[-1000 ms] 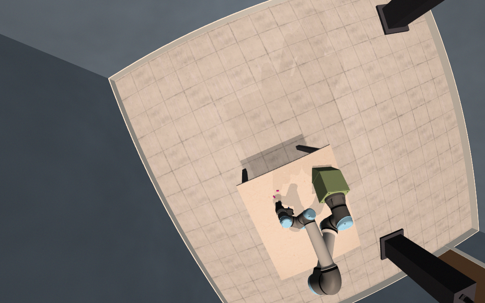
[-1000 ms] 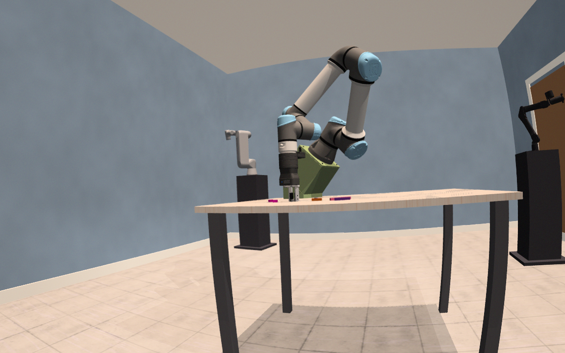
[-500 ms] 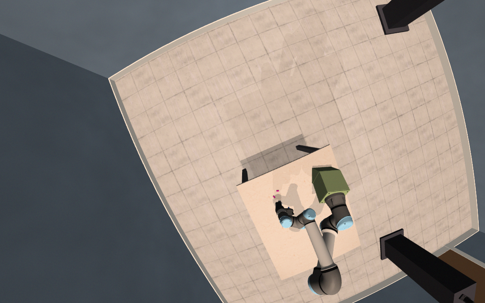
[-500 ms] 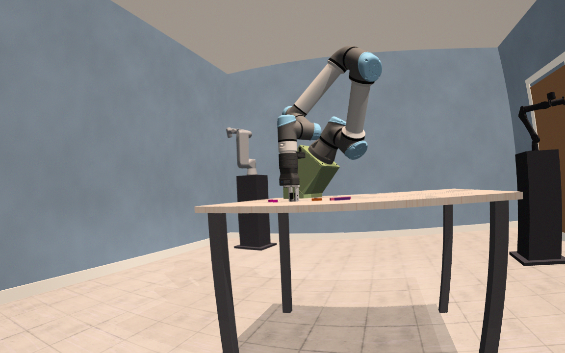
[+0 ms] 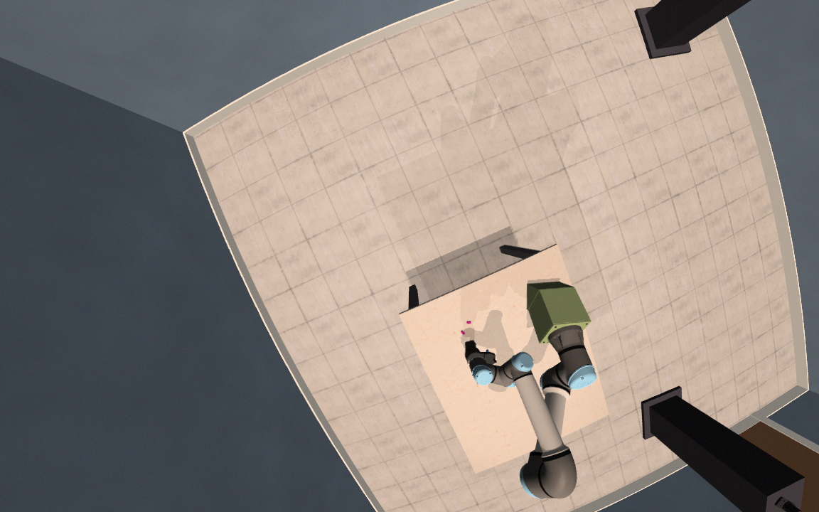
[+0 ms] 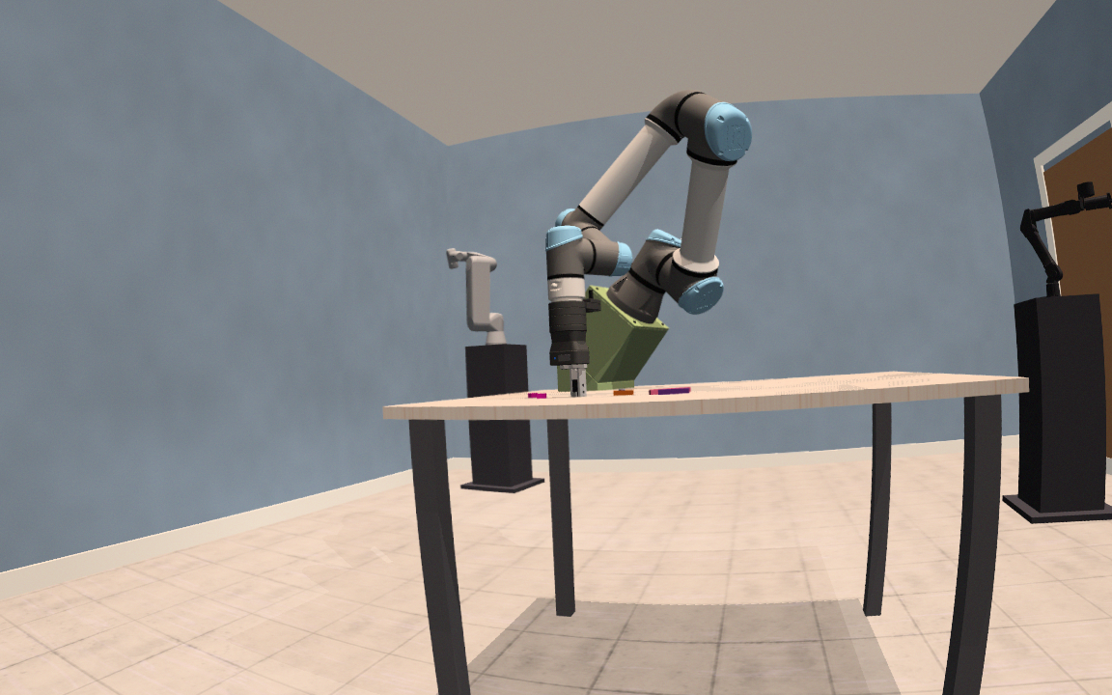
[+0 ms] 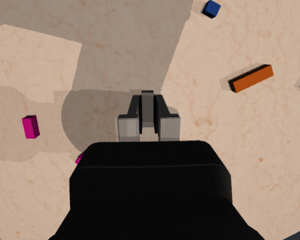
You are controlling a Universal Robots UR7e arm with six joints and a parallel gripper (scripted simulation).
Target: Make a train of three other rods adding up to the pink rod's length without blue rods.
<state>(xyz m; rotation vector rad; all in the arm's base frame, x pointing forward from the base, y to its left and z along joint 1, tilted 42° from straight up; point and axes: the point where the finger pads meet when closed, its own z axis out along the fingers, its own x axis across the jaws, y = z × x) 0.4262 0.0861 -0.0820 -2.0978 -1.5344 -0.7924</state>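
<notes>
Robot lab, by the look: tiled room, blue walls; green-mounted arm (image 5: 542, 414) (image 6: 707, 211) at bare-legged table (image 5: 451, 407) (image 6: 802, 394); smaller arms (image 6: 481, 290) (image 6: 1040, 237) on black pedestals (image 6: 498, 414) (image 6: 1061, 405).
</notes>
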